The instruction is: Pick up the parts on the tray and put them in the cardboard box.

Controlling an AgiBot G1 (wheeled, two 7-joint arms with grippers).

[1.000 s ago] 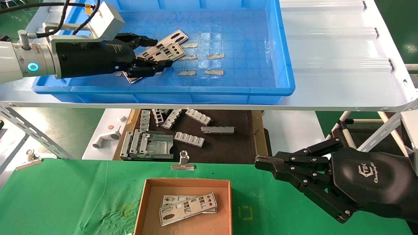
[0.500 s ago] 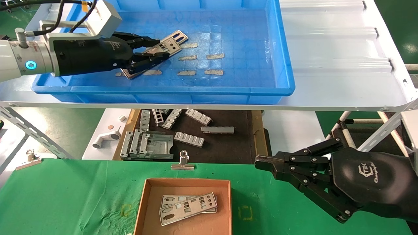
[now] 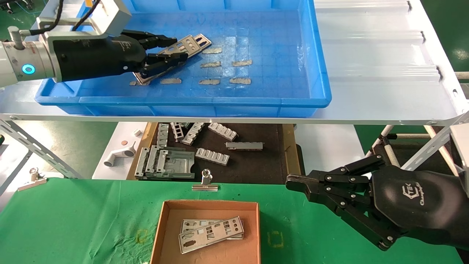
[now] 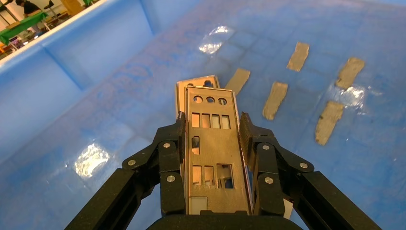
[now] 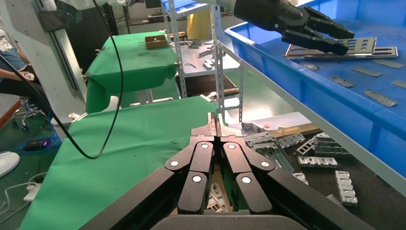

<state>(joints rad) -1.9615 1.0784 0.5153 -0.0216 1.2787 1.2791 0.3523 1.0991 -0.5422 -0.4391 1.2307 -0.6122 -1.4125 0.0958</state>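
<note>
Left hand (image 3: 166, 55) is clamped on 1 plate (image 4: 210, 143) over the tray (image 3: 315, 58) – a 2nd plate (image 4: 203, 82) sits right under it and could drag along. Cardboard box (image 3: 163, 227) down on the counter already holds 2. Right hand (image 3: 293, 182) is parked, fingers closed – empty.

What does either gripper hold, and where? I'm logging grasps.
The left gripper clamps a thin silvery punched metal plate across its long edges. The right gripper holds nothing.
</note>
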